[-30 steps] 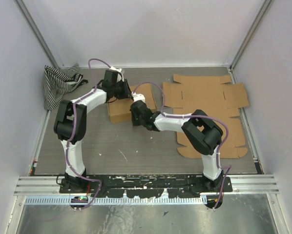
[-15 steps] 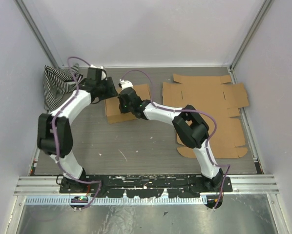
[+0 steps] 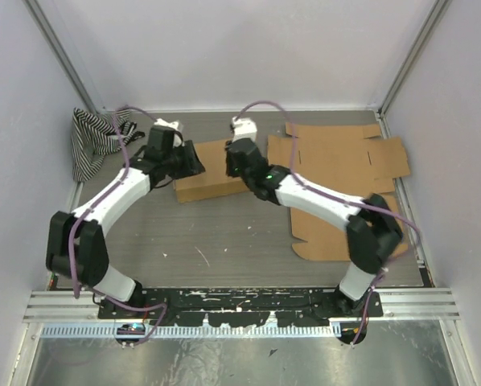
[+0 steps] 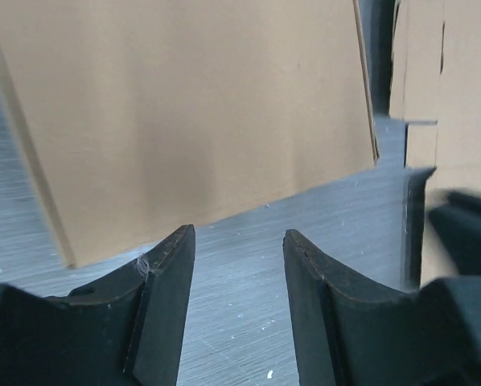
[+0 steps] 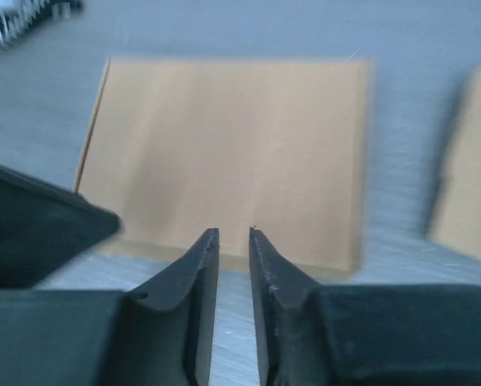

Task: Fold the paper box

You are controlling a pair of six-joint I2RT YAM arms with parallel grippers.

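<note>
Lab cell: white walls, alu rail

A grey wood-grain table, flecked with small white scuffs, filled the middle. Plain pale walls enclosed it: a back wall at 12 o'clock, a left wall at 9 and a right wall at 3. Aluminium posts rose at 11 and 1. An aluminium rail crossed at 6 o'clock. The light was soft and even.

The paper box lies on the table, flat cardboard to its right, cloth to its left.
</note>
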